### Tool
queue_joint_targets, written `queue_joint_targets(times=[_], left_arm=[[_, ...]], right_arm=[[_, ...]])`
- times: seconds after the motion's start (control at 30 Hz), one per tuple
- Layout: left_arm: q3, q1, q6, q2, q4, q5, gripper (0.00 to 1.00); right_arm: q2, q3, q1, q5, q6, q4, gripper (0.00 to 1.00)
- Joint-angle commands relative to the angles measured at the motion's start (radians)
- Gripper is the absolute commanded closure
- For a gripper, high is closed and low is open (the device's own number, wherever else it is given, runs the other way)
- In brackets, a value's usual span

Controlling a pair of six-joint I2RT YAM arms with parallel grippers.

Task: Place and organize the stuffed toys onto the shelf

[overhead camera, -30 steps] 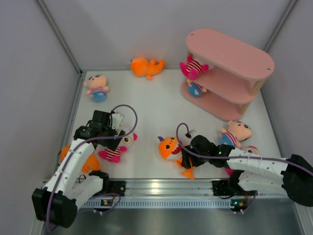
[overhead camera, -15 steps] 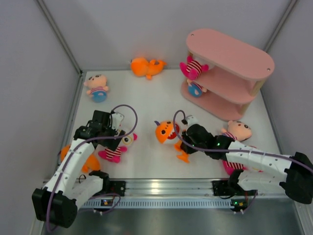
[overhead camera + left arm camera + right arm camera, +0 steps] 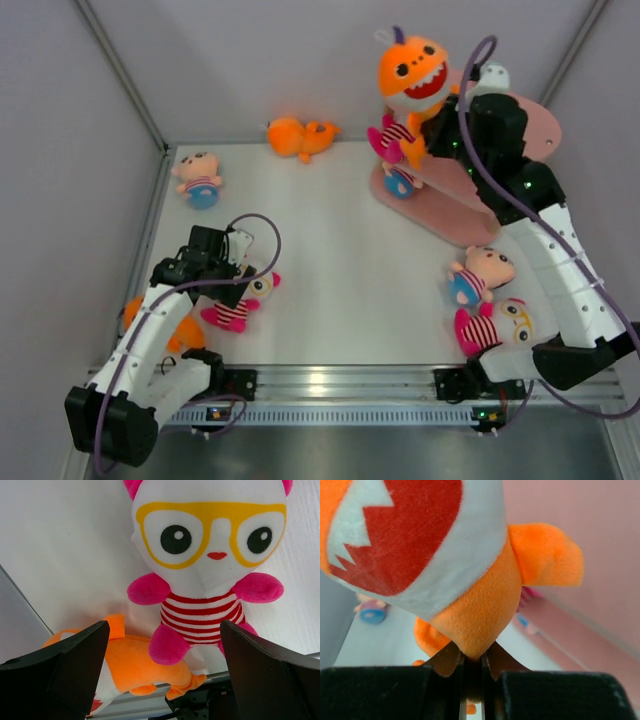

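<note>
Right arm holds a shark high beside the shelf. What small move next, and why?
Probably carry the orange shark further over the shelf, above its top board: the right gripper is shut on its underside, and it hangs high by the shelf's left end.

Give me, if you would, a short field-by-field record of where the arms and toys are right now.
Right end effector: shut on orange shark, raised beside shelf
Left end effector: open, over glasses doll
Middle tier: striped doll
Bottom tier: blue-bodied doll
Table: rear shark, left-edge shark, rear doll, pink-faced doll, second glasses doll
</note>
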Motion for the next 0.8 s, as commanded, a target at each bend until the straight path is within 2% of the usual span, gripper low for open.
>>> queue_joint_targets(times=[0.0, 0.13, 0.23, 0.37, 0.5, 0.57, 0.6, 0.77], left_arm=[[0.001, 0.001, 0.008, -0.031, 0.024, 0.015, 0.02], [0.001, 0.001, 0.011, -0.037, 0.024, 0.023, 0.02], [0.001, 0.001, 0.011, -0.037, 0.024, 0.024, 0.02], [0.001, 0.001, 0.011, -0.043, 0.023, 0.026, 0.02], [0.003, 0.001, 0.013, -0.054, 0.023, 0.029, 0.02], [0.003, 0.001, 0.016, -0.057, 0.024, 0.029, 0.02], [0.003, 0.001, 0.016, -0.054, 0.024, 0.029, 0.02], [0.001, 0.001, 0.016, -0.056, 0.023, 0.029, 0.02]], right_arm=[[-0.014, 0.092, -0.131, 0.079, -0.021, -0.122, 1.0], [-0.038, 0.091, -0.301, 0.063, 0.003, -0.161, 1.0], [-0.073, 0.029, -0.459, -0.008, 0.066, -0.135, 1.0], [-0.1, -0.027, -0.56, -0.028, 0.115, -0.115, 0.97], [-0.095, -0.057, -0.585, -0.06, 0.117, -0.099, 0.87], [-0.077, -0.052, -0.594, -0.069, 0.119, -0.111, 0.79], [-0.075, -0.055, -0.598, -0.071, 0.12, -0.113, 0.69], [-0.106, -0.092, -0.601, -0.092, 0.134, -0.075, 0.66]])
